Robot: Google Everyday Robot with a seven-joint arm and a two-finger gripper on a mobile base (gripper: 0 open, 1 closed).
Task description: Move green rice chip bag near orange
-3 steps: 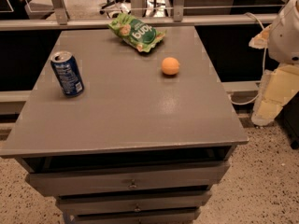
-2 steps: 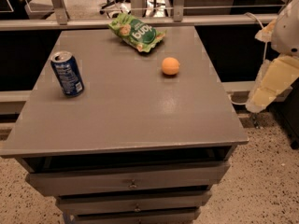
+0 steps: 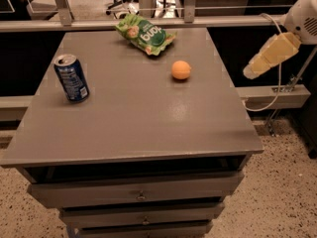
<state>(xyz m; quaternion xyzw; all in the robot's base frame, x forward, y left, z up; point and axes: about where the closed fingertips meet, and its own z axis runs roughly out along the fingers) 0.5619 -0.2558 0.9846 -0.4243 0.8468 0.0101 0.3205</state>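
Observation:
The green rice chip bag (image 3: 145, 33) lies crinkled at the far edge of the grey table top (image 3: 138, 118), a little left of centre. The orange (image 3: 181, 70) sits on the table to the bag's front right, a short gap away from it. My gripper (image 3: 251, 71) hangs in the air off the table's right side, well right of the orange and above the floor, at the end of the white arm (image 3: 307, 16). It holds nothing that I can see.
A blue soda can (image 3: 72, 78) stands upright near the table's left edge. The table has drawers (image 3: 141, 195) below its front. A metal rail (image 3: 148, 23) runs behind the table, and a cable (image 3: 270, 95) hangs at the right.
The arm and gripper have swung farther back and slightly left at the table's right side. The bag, orange and can have not moved.

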